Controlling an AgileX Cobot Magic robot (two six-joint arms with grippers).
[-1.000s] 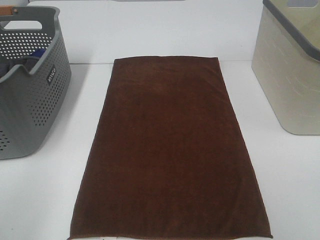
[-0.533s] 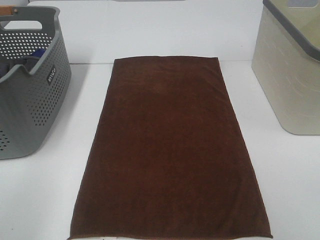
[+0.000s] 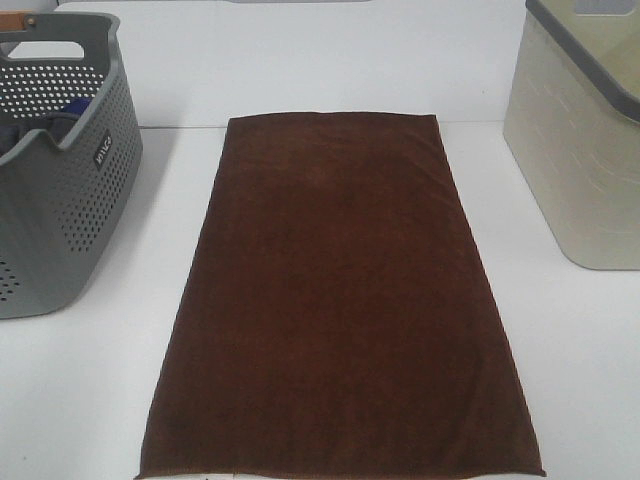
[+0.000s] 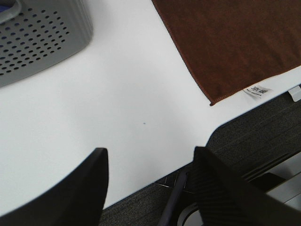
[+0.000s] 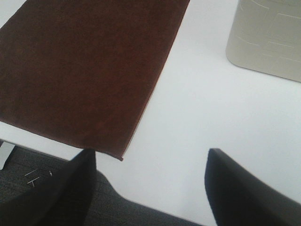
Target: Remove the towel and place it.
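The towel is laid flat and fully spread down the middle of the white bench, its near hem at the bench's near edge, between the grey basket at the left and the beige bin at the right. It appears already removed and placed. The left tool and right tool are held wide open and empty, clear of the cloth near its near corners.
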